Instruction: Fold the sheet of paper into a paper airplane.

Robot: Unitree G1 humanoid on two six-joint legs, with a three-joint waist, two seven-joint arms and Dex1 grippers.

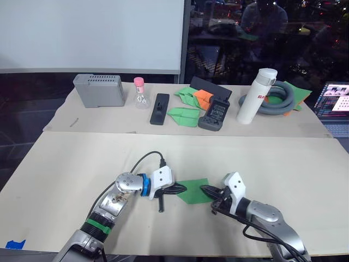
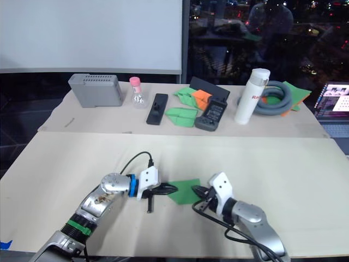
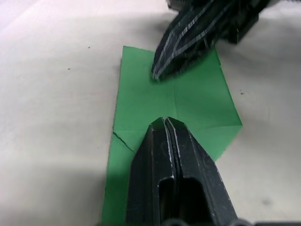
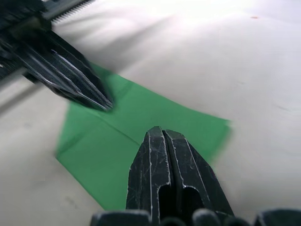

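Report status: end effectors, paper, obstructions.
Left end effector shut, tip over the sheet of paper. Right end effector shut, tip over the opposite side. Sheet lies flat, creased, on the table. Nothing obstructing.

Beige table, white board behind, dark window with reflections

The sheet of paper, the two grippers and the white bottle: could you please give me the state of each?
Sheet of paper: flat on the table, creased, partly folded.
Left gripper: fingers shut, tips over the paper.
Right gripper: fingers shut, tips over the paper.
White bottle: upright, capped.
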